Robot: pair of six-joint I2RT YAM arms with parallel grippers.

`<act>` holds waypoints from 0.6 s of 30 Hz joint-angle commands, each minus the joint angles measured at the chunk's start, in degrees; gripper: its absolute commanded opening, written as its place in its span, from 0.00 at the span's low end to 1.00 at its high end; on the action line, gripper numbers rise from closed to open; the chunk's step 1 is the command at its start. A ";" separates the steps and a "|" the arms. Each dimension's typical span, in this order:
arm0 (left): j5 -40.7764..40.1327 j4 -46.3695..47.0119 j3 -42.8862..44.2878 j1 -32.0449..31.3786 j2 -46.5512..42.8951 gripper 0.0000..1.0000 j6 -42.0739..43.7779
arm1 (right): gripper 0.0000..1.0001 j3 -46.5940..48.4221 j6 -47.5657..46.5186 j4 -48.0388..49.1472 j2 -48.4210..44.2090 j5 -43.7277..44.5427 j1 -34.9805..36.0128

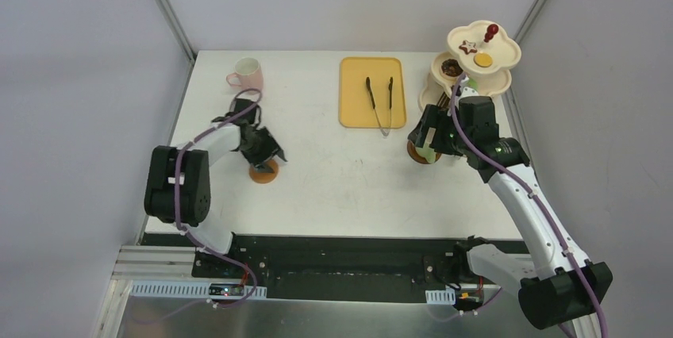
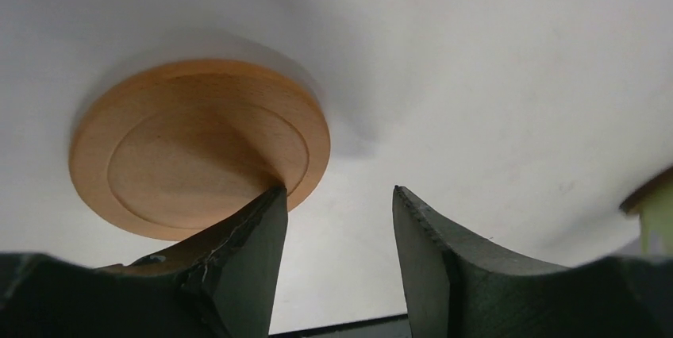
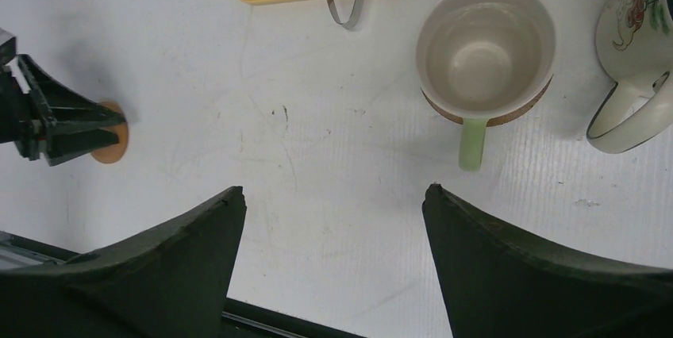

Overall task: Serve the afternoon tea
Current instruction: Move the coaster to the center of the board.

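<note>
A round brown coaster [image 2: 198,147] lies on the white table, and my left gripper [image 2: 337,195] hovers low at its edge. Its jaws stand apart with only bare table between them; the left finger [image 2: 254,235] overlaps the coaster's rim. From above, this gripper [image 1: 266,155] sits just over the coaster [image 1: 264,172]. My right gripper [image 3: 333,191] is open and empty above the table. Just beyond it a cream mug [image 3: 484,44] with a pale green handle stands on a second coaster [image 3: 508,116]. A patterned mug [image 3: 635,36] is to its right. The pink mug [image 1: 247,74] stands far left.
A yellow tray [image 1: 371,90] holding black tongs [image 1: 379,100] lies at the back centre. The cream tiered stand [image 1: 501,48] with its red knob [image 1: 491,31] stands at the back right, toy pastries [image 1: 482,59] on its tiers. The table's near edge [image 1: 317,235] runs before the arm bases.
</note>
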 commanded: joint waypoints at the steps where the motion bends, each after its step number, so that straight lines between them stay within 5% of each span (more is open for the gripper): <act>1: 4.67 6.04 -0.87 -17.33 6.79 0.54 -6.88 | 0.85 2.78 1.79 -0.12 -0.69 1.08 -0.02; 4: 6.88 6.21 7.45 -27.24 12.64 0.50 -5.80 | 0.85 3.21 1.71 -0.21 -0.20 1.28 0.02; 7: 4.18 -4.64 21.20 -32.06 17.30 0.53 1.65 | 0.85 3.27 1.62 -0.08 0.55 1.22 -0.01; 18: -3.24 -3.42 22.30 -32.13 -5.72 0.74 7.19 | 0.88 1.79 2.54 4.76 6.72 -3.02 4.26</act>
